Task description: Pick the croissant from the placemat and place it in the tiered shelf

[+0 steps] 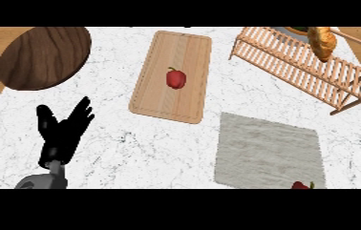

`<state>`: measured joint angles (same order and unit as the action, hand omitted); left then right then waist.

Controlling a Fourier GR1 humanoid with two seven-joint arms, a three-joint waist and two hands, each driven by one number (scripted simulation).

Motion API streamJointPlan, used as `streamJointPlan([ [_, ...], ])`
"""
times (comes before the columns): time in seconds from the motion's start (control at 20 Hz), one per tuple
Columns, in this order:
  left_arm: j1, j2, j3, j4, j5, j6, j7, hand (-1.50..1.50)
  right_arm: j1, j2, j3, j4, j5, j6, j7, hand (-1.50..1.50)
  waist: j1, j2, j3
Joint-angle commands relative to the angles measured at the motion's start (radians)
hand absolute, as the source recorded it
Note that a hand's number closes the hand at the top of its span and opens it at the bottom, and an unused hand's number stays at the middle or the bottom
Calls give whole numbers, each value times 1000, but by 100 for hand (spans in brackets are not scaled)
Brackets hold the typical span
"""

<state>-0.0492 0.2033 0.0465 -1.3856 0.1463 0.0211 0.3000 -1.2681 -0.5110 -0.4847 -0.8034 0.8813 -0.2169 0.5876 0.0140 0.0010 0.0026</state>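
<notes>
The golden-brown croissant [322, 43] lies on the slatted wooden tiered shelf [296, 62] at the upper right. The grey placemat [268, 150] lies flat at the lower right with no croissant on it. My left hand [63, 129] shows at the lower left, open with fingers straight and pointing up, away from both the placemat and the shelf. My right hand shows nowhere in the head view.
A wooden cutting board [158, 86] in the middle carries a red bell pepper [175, 78]. Another red pepper [302, 185] peeks in at the placemat's lower edge. A dark round wooden board [42, 57] sits at the upper left.
</notes>
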Motion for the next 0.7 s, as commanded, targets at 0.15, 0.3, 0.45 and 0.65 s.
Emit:
streamJointPlan([
  [0.15, -2, -8, 11, 54, 7, -23, -34, 0, -34, 5, -84, -66, -118, -84, 25, -150, -9, 0, -3],
  [0.3, 30, 15, 26, 50, 9, -38, -37, 0, -17, -33, -101, -107, -108, -160, 36, -150, -13, -3, -3],
  [0.45, 39, -9, 2, 11, -14, -6, -12, 0, 23, -62, -93, -128, -74, -225, 39, -150, -11, -2, -3],
  [0.65, 39, -20, 11, 7, -1, -1, -3, 0, 90, -117, -108, -235, -42, -227, 146, -150, -30, -8, -3],
])
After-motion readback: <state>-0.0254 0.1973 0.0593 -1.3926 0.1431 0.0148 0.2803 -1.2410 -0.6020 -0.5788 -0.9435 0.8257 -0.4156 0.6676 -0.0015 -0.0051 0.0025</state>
